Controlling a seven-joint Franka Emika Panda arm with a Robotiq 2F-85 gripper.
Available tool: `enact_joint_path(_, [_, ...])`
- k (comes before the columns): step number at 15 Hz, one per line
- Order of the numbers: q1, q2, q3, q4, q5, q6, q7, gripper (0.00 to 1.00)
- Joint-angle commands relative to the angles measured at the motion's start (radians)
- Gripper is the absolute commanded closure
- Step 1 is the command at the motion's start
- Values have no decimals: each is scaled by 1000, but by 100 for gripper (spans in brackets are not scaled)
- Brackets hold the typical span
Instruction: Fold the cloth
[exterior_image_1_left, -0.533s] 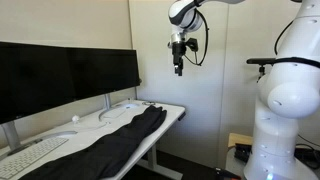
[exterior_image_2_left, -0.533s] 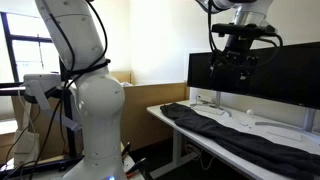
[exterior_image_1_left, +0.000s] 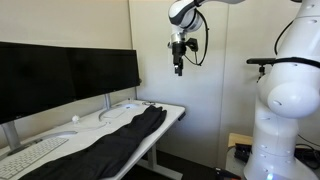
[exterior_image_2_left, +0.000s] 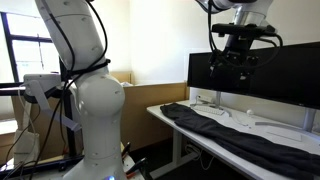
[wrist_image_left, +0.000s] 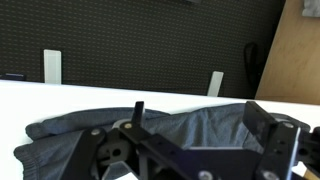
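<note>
A long dark grey cloth (exterior_image_1_left: 118, 139) lies stretched out along the white desk (exterior_image_1_left: 170, 112) in both exterior views (exterior_image_2_left: 235, 133). In the wrist view its rumpled end (wrist_image_left: 190, 125) lies on the white surface below the jaws. My gripper (exterior_image_1_left: 179, 68) hangs high above the desk's end, well clear of the cloth, and also shows in an exterior view (exterior_image_2_left: 236, 68). Its fingers (wrist_image_left: 205, 125) are spread apart and hold nothing.
Two black monitors (exterior_image_1_left: 65, 75) stand along the back of the desk, with a white keyboard (exterior_image_1_left: 35, 152) and a white mouse (exterior_image_1_left: 75, 118) in front. The robot's white base (exterior_image_1_left: 286, 164) stands beside the desk. A wooden panel (wrist_image_left: 300, 50) borders the desk end.
</note>
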Motion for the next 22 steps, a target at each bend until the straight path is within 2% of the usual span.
enact_joint_path(1, [-48,7,41,3,12,-4,-12,0])
enact_joint_path(3, [-48,7,41,3,12,-4,-12,0])
enact_joint_path(7, [-60,24,65,-10,32,83,-3,0])
enact_joint_path(11, [-66,92,69,42,49,149,3,0])
enact_joint_path(16, [-101,278,62,221,90,232,-7,0])
enact_joint_path(19, [-142,392,79,340,134,287,-8,0])
enact_joint_path(22, [-191,528,112,494,133,277,7,0])
